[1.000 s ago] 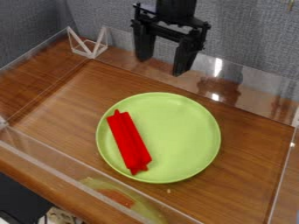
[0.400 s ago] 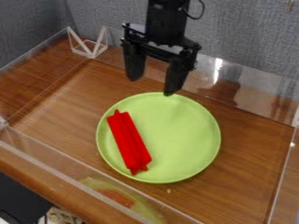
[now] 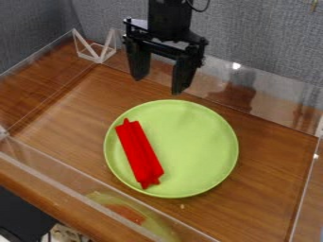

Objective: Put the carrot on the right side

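The carrot (image 3: pixel 139 153), a bright red blocky bar, lies on the left part of the round lime-green plate (image 3: pixel 202 142), running from upper left to lower right. My black gripper (image 3: pixel 159 78) hangs above the plate's far left rim, pointing down, behind and above the carrot. Its two fingers stand wide apart and open with nothing between them. The carrot lies free, apart from the gripper.
The plate sits on a brown wooden tabletop (image 3: pixel 76 99) ringed by low clear acrylic walls (image 3: pixel 38 184). A small white wire stand (image 3: pixel 94 44) sits at the back left corner.
The gripper has shifted to the left in the picture, from above the plate's far edge toward its far left rim. The carrot and plate have not moved.
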You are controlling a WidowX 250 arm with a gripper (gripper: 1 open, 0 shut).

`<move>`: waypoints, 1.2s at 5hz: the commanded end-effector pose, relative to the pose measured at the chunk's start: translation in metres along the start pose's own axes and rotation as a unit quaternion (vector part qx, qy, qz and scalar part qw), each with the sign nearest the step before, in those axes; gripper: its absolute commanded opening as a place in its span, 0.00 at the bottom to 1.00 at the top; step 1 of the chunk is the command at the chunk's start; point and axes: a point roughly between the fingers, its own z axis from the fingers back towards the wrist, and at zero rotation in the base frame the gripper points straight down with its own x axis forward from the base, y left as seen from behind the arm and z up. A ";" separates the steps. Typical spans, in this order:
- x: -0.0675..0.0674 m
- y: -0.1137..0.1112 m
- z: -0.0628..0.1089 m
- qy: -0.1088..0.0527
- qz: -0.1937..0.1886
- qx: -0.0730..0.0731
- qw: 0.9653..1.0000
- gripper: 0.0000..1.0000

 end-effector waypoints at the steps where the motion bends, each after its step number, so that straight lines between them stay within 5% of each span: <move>1: -0.002 -0.010 0.017 -0.036 -0.005 0.001 0.999 1.00; 2: 0.001 -0.022 0.020 -0.046 -0.007 0.004 0.999 1.00; 6: -0.022 -0.004 0.036 -0.034 0.109 -0.001 0.993 1.00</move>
